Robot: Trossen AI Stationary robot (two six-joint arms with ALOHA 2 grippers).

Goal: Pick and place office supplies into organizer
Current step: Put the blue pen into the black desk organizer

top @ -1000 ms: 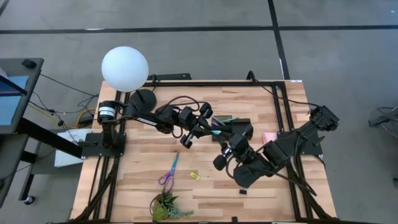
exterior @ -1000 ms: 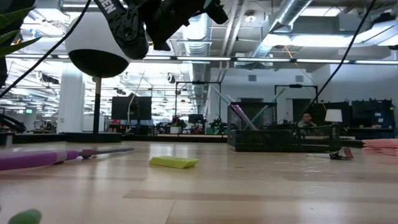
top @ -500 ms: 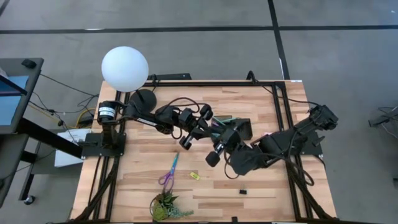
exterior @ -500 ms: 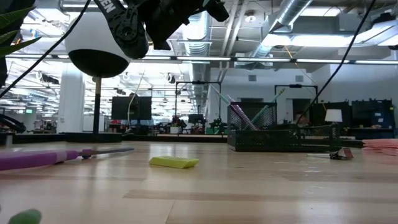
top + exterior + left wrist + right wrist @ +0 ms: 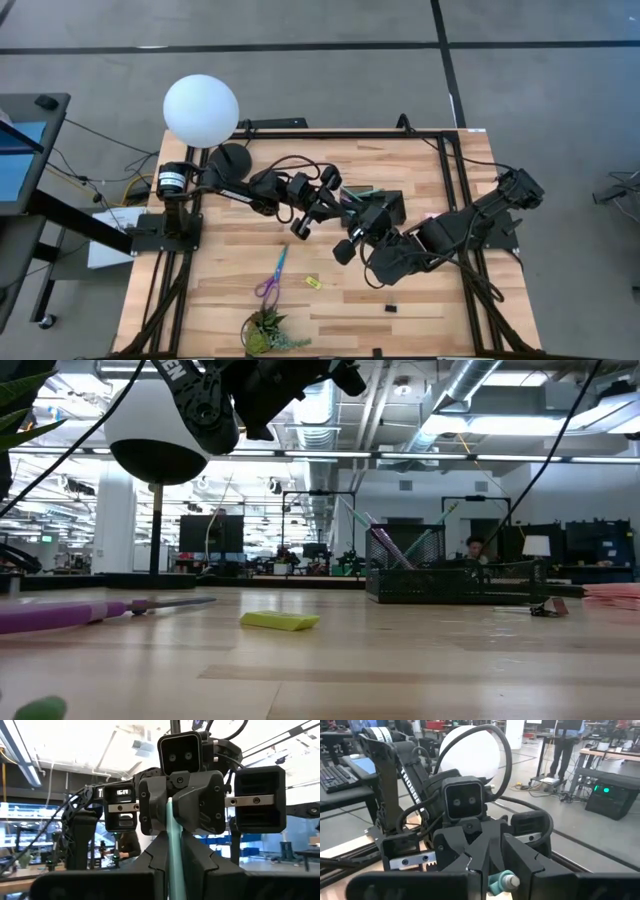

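Wooden table [image 5: 230,285] under 2 arms, open lab behind. Teal pen [image 5: 174,851] held mid-air above table centre, just beside organizer [image 5: 385,203], apparently pinched by both grippers at once: left gripper [image 5: 172,870] closed on shaft, right gripper [image 5: 492,870] closed on capped end. Handover step, judged. Next: 1 gripper to release, other to lower pen into taller compartment. Scissors [image 5: 272,275], yellow piece [image 5: 313,283] unplaced.

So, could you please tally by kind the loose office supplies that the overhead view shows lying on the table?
Scissors: 1
Yellow piece: 1
Black clip: 1
Pink pad: 1
Total: 4
Not counted: the teal pen gripped in the fingers of the left gripper, up off the table.
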